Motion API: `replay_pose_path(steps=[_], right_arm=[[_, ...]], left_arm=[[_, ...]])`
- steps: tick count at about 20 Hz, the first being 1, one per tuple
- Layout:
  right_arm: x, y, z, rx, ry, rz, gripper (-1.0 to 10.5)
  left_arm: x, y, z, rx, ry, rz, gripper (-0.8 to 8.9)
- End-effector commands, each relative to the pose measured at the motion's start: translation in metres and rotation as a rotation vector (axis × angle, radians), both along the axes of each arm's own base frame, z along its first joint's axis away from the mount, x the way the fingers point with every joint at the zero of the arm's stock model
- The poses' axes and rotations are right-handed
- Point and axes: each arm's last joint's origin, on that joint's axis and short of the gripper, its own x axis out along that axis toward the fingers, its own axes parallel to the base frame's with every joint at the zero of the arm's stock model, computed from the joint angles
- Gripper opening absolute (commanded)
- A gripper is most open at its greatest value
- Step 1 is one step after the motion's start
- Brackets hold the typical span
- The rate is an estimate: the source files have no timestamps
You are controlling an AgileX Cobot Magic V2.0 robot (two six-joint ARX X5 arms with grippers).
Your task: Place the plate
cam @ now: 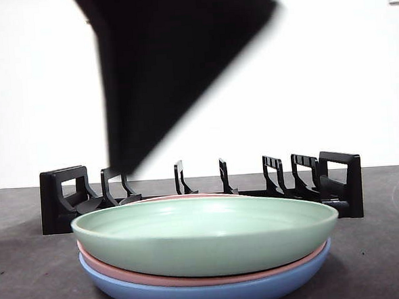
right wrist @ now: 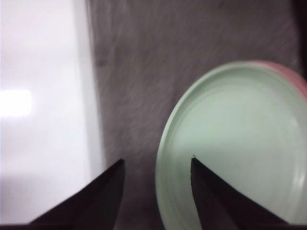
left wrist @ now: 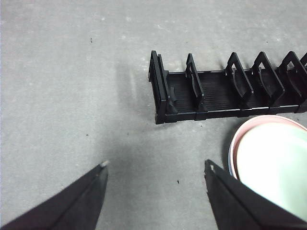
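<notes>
Shallow pale-green plate (cam: 205, 240), glossy, topmost of 3 stacked

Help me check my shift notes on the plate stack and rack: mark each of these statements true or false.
1. The green plate tops the stack. True.
2. The blue plate lies directly under it. False: the pink plate does; blue is at the bottom.
3. The black rack already holds a plate. False: its slots hold none.
4. The left gripper is open and holds nothing. True.
5. The right gripper is shut on the green plate. False: it is open at the rim.
</notes>
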Motion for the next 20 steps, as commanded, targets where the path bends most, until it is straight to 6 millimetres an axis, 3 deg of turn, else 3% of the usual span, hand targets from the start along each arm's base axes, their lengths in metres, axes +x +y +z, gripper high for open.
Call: replay_pose_path(steps=[1,5,9,14,17,20], right_arm=[[0.001,0.001,0.029,0.076,-0.059,-0.028,2.3],[0.023,-0.034,0.069,0.194,-0.187,-0.188,2.3],[0.06,-0.1,0.093,0.378,-0.229,-0.468,2.3],[0.08,-0.182,0.082,0.59,-0.194,-0.836,2.3],[0.079,-0.209,0.067,0.634,-0.156,-0.964,2.3],[0.077,-0.223,0.06,0.62,-0.164,-1.046,2.3]], left_arm=[[0.001,0.0,0.003,-0.007,-0.015,0.005,3.12],[0.001,0.0,0.004,-0.007,-0.016,0.005,3.12],[0.001,-0.001,0.005,-0.015,-0.031,0.005,3.12],[0.005,-0.002,0.009,-0.041,-0.08,0.005,3.12],[0.01,-0.005,0.012,-0.051,-0.106,0.007,3.12],[0.018,-0.008,0.011,-0.024,-0.097,0.039,3.12]])
